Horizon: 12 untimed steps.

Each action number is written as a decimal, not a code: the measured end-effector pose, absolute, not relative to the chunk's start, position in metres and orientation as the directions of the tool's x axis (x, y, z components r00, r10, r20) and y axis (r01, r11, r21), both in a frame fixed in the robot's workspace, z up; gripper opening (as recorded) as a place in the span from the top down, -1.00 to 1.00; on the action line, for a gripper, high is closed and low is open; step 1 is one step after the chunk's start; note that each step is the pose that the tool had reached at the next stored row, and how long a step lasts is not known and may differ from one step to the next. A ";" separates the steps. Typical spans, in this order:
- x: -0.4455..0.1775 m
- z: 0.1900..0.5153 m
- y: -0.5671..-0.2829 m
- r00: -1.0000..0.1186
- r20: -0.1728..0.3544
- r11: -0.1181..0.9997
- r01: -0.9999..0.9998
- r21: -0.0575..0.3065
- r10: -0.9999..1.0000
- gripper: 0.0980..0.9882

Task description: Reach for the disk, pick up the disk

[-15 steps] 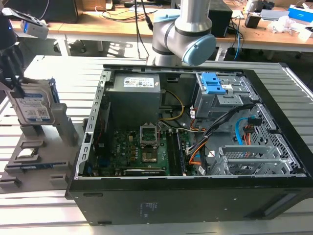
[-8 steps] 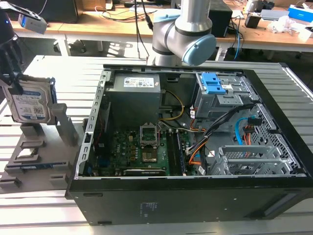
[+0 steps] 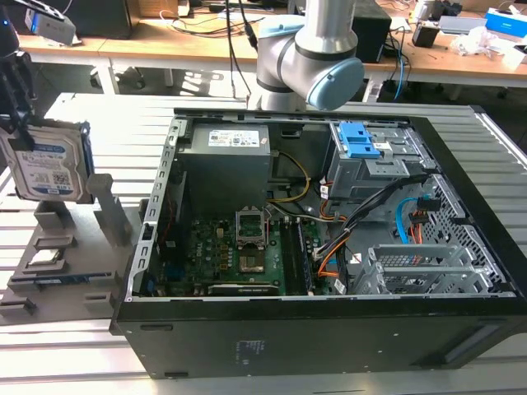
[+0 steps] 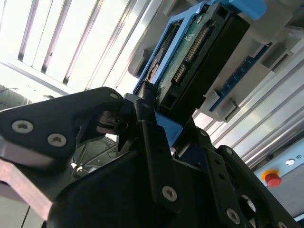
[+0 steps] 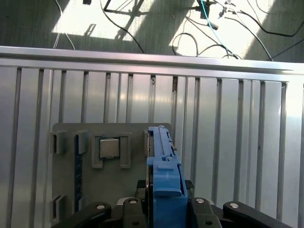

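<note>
The disk is gripped upright in the jaws, held above the tray at the exterior view's left.

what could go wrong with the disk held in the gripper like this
1. The gripper clamps the disk near one end, and most of the drive sticks out past the fingers, so it might pivot or slip.
2. In the exterior view the disk hangs close to an upright post of the grey holder. A sideways move could clip it.
3. The processor chip sits in the holder beside the disk, so a drop might strike it.
</note>
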<state>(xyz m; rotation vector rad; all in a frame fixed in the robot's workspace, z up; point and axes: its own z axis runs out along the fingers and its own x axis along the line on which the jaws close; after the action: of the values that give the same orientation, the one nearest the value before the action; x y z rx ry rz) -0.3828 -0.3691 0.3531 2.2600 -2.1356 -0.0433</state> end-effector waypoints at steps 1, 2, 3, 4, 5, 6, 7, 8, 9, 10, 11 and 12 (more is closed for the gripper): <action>-0.383 0.354 -0.369 0.057 0.002 -0.056 -0.998 0.042 -0.998 0.39; -0.383 0.356 -0.369 0.057 0.002 -0.056 -0.998 0.042 -0.998 0.39; -0.383 0.357 -0.369 0.057 0.002 -0.056 -0.998 0.042 -0.998 0.39; -0.383 0.360 -0.369 0.057 0.002 -0.056 -0.998 0.042 -0.998 0.39; -0.383 0.361 -0.369 0.057 0.002 -0.056 -0.998 0.042 -0.998 0.39; -0.383 0.363 -0.369 0.057 0.002 -0.056 -0.998 0.042 -0.998 0.39; -0.383 0.366 -0.369 0.057 0.002 -0.056 -0.998 0.042 -0.998 0.39; -0.382 0.369 -0.369 0.057 0.002 -0.056 -0.998 0.042 -0.998 0.39; -0.382 0.371 -0.369 0.057 0.002 -0.056 -0.998 0.042 -0.998 0.39; -0.382 0.374 -0.369 0.057 0.002 -0.056 -0.998 0.042 -0.998 0.39; -0.382 0.376 -0.369 0.057 0.002 -0.056 -0.998 0.042 -0.998 0.39; -0.382 0.377 -0.369 0.057 0.002 -0.056 -0.998 0.042 -0.998 0.39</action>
<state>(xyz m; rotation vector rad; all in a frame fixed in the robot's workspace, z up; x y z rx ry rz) -0.3823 -0.3691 0.3771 2.2599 -2.1355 -0.0433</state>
